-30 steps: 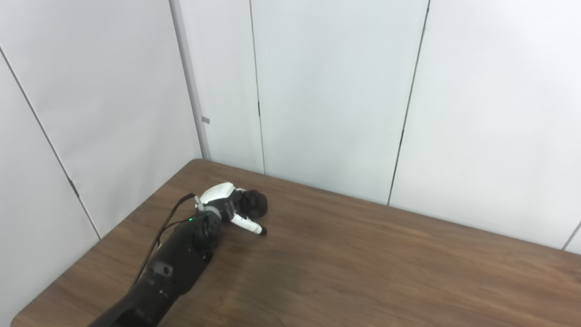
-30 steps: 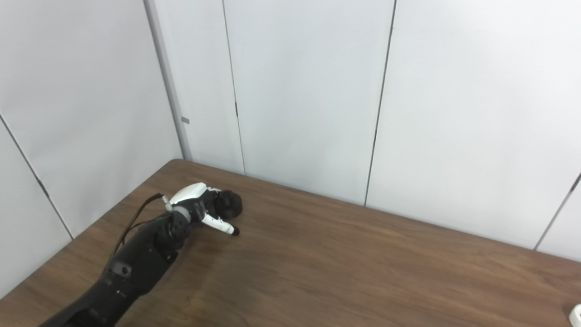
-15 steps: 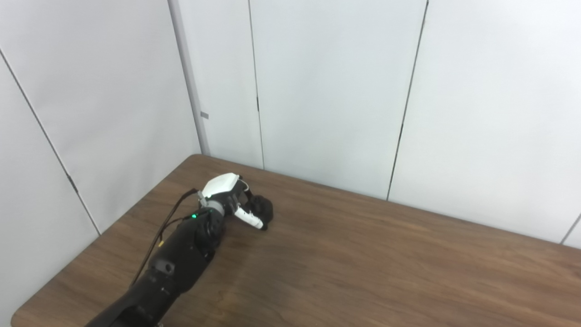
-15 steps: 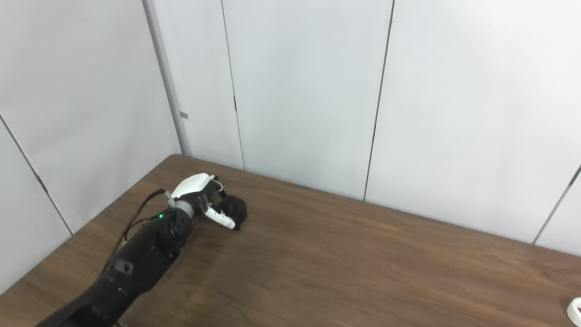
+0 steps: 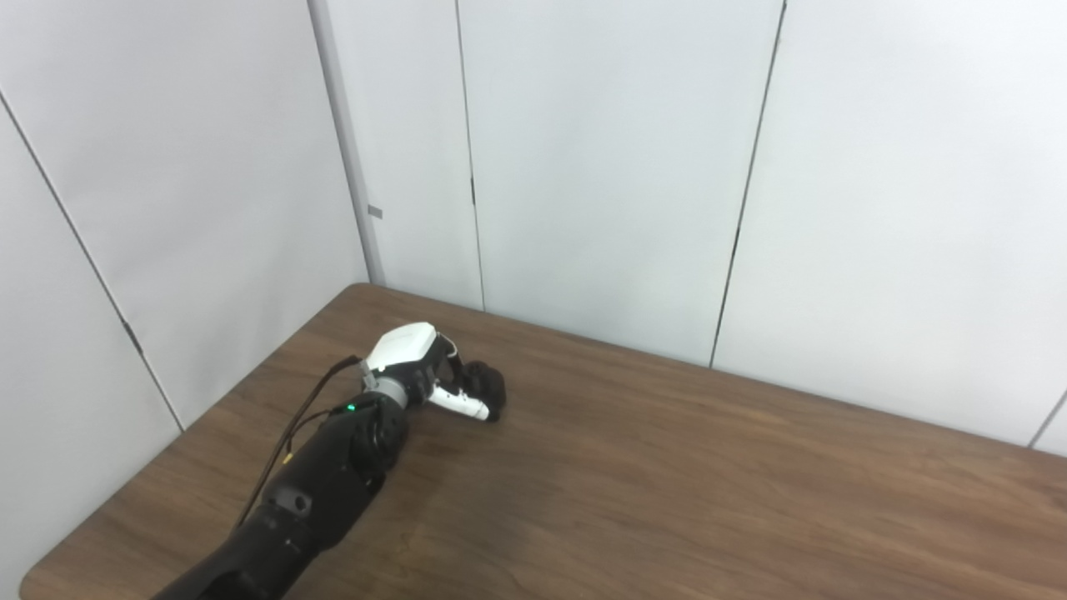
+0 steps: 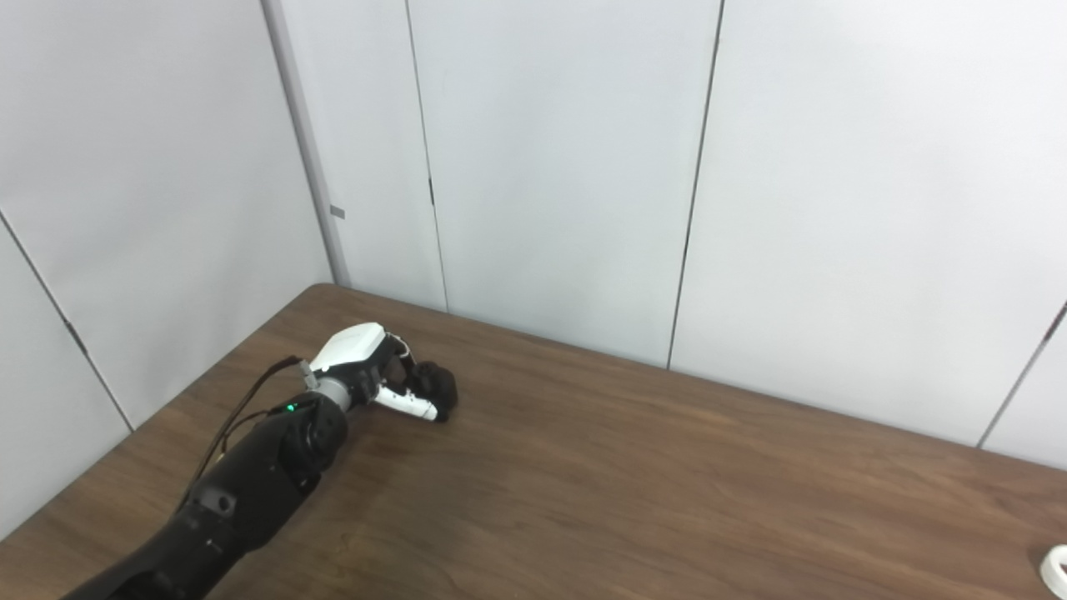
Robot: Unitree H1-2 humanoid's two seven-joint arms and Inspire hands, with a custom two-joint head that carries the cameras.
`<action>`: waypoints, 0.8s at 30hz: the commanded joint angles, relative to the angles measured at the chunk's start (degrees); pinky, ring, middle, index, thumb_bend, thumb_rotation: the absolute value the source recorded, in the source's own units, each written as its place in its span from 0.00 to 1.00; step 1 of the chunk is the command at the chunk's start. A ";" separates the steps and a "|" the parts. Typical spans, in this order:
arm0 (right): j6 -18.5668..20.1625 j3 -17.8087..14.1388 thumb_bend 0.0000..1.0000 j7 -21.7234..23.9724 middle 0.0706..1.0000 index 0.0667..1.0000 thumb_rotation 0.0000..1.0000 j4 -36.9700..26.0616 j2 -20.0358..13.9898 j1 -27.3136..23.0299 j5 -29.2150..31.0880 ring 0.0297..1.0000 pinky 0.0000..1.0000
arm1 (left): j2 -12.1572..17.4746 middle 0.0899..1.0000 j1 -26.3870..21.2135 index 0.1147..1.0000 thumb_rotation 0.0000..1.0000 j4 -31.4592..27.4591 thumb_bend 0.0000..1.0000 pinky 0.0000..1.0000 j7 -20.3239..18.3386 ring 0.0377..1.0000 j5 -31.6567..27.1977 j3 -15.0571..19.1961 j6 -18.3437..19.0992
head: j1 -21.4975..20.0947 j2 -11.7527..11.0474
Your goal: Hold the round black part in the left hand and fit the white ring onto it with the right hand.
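- Nearest you, at about 7 o'clock in both views, your left arm (image 5: 308,492), black and jointed with a green light at the wrist, comes in from the bottom edge and reaches up across the dark brown wooden surface (image 5: 667,483).
- At the far right edge, about 4 o'clock in the right eye view, a sliver of the white ring (image 6: 1055,569) lies on the surface, cut off by the frame. It is well apart from the left hand and nothing is touching it.
- Your right hand is not in either view, so you have not begun to collect the ring as far as the pictures show.
- Further out, at about 9 o'clock, the white-backed left hand (image 5: 429,379) sits low over the surface, its fingers curled round the round black part (image 5: 488,387) and the thumb (image 5: 458,404) lying across the near side.
- The black part looks gripped, yet it is at or just above the surface; you cannot tell from here whether it is lifted clear.
- Judged so: the first step, taking hold of the black part, is nearly or just done. Left for you are raising it to a presentable pose, fetching the ring with the right hand, and seating it.
- Farthest away, plain white wall panels (image 5: 583,167) close off the corner.
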 commanded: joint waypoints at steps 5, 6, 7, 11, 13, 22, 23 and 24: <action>0.68 0.18 0.65 -1.71 1.00 1.00 0.73 -2.80 0.34 -0.17 -2.21 1.00 0.99 | 1.59 0.88 0.34 0.41 0.04 -0.92 0.52 1.00 1.26 1.00 -0.84 0.41 -3.29 | -6.10 -0.12; 0.78 0.53 0.66 -2.14 1.00 1.00 0.74 -3.13 0.83 -0.33 -2.89 1.00 0.98 | 1.55 0.88 0.94 0.41 0.04 -1.59 0.52 1.00 1.48 1.00 -1.09 0.54 -4.20 | -7.54 -0.25; 0.64 0.78 0.68 -2.55 1.00 1.00 0.74 -3.38 1.29 -0.53 -3.49 1.00 0.98 | 1.47 0.87 1.75 0.41 0.04 -2.77 0.52 1.00 1.75 1.00 -1.09 0.53 -5.15 | -8.06 -0.32; 1.32 1.63 0.70 -4.18 1.00 1.00 0.73 -4.76 3.08 -1.73 -5.17 1.00 0.95 | 1.22 0.85 4.51 0.41 0.04 -7.20 0.52 1.00 2.77 0.98 -0.05 -0.14 -7.65 | -10.79 -0.67; 2.31 1.47 0.70 -5.06 1.00 1.00 0.72 -5.29 3.84 -2.62 -5.40 1.00 0.96 | 0.92 0.85 5.90 0.41 0.04 -9.82 0.52 1.00 3.15 0.99 0.17 -0.44 -8.94 | -11.73 -0.68; 2.25 -0.58 0.74 -7.64 1.00 0.98 0.75 -4.37 1.26 -8.23 -12.55 1.00 0.90 | -1.31 0.83 9.58 0.41 0.05 -21.49 0.52 1.00 1.60 0.97 1.80 -2.40 -13.48 | -15.79 0.17; 2.11 -0.90 0.73 -7.82 1.00 0.97 0.73 -4.05 0.81 -8.99 -12.86 1.00 0.91 | -1.69 0.83 9.74 0.41 0.05 -22.59 0.52 1.00 1.14 0.97 2.11 -2.90 -13.58 | -16.14 0.29; 2.36 -1.33 0.74 -8.00 1.00 0.97 0.71 -3.74 0.28 -9.86 -12.97 1.00 0.91 | -2.24 0.83 9.92 0.41 0.05 -23.58 0.52 1.00 0.65 0.97 2.14 -3.44 -13.85 | -16.34 0.36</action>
